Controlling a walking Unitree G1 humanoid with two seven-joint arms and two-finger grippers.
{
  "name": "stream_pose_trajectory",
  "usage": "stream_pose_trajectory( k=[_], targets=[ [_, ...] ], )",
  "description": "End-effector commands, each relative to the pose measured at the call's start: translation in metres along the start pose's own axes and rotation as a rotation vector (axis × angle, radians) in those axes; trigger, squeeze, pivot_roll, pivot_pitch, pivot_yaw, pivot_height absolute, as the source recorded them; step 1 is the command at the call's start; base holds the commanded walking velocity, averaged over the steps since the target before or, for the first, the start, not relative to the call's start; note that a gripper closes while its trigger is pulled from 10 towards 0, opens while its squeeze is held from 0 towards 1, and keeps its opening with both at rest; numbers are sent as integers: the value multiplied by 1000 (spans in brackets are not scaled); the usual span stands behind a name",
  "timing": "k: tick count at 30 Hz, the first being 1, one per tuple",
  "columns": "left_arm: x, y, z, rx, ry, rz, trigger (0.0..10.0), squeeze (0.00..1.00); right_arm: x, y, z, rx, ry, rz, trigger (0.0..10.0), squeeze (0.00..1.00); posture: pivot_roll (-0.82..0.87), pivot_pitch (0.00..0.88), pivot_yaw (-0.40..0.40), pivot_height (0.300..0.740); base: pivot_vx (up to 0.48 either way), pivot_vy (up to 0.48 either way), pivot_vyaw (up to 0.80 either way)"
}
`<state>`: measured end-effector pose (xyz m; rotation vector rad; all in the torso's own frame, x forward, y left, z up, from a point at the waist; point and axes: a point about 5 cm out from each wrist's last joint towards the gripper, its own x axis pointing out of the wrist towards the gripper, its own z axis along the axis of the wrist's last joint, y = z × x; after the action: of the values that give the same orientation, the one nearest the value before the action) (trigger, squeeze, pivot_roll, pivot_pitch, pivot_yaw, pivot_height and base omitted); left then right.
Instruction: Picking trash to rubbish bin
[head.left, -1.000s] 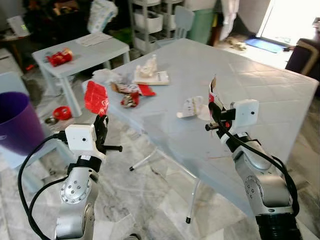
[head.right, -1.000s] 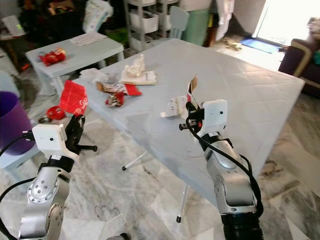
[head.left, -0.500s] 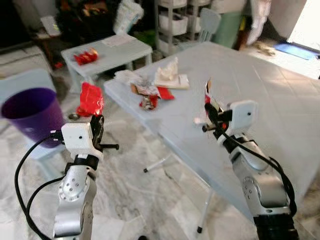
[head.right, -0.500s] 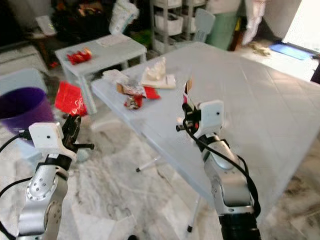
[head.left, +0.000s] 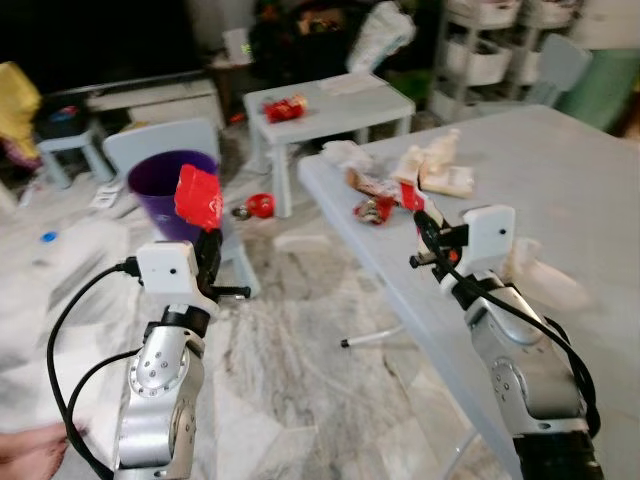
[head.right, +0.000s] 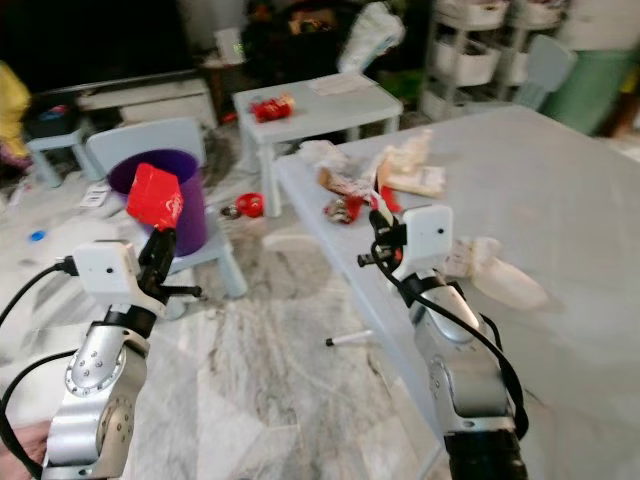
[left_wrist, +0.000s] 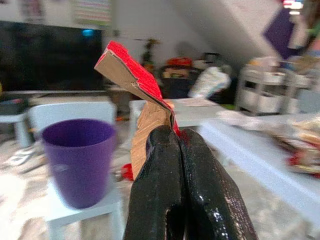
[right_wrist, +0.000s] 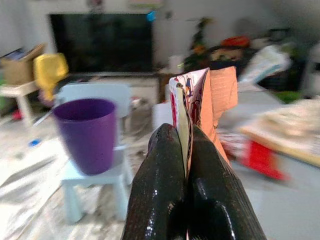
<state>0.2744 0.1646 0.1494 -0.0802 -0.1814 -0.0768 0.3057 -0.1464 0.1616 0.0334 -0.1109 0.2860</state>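
Left gripper (left_wrist: 172, 145) is clamped tight on a red torn carton piece (left_wrist: 135, 80), which sticks up above the fingers, the purple bin (left_wrist: 80, 160) on its small chair just beyond. Right gripper (right_wrist: 182, 145) pinches a printed wrapper (right_wrist: 200, 100), raised beside the grey table (head.left: 560, 200). Both forearms are bent upward. The litter on the table is blurred.

Glossy black fingers (left_wrist: 200, 200) – red-faced cardboard scrap (left_wrist: 145, 100) – smooth plastic bin (left_wrist: 80, 160).

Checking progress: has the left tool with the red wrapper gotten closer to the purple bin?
Yes. The left tool now holds the red wrapper still short of the purple bin.
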Motion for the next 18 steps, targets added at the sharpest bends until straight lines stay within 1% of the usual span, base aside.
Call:
stream_pose_trajectory(
  k=[1, 7, 10, 18],
  targets=[
    [0, 5, -1, 8, 13, 16, 0, 0, 3, 8, 5, 6, -19, 35, 0, 0, -7, 0, -27, 740, 0, 0, 800],
    [1, 3, -2, 0, 15, 5, 0, 0, 4, 8, 6, 3, -22, 42, 0, 0, -10, 0, -29, 740, 0, 0, 800],
    [0, 2, -2, -2, 16, 1, 0, 0, 4, 10, 5, -9, -18, 61, 0, 0, -9, 0, -30, 740, 0, 0, 800],
    [0, 1, -4, -8, 20, -7, 0, 0, 3, 11, 5, -2, -19, 65, 0, 0, -12, 0, -30, 740, 0, 0, 800]
  ],
)
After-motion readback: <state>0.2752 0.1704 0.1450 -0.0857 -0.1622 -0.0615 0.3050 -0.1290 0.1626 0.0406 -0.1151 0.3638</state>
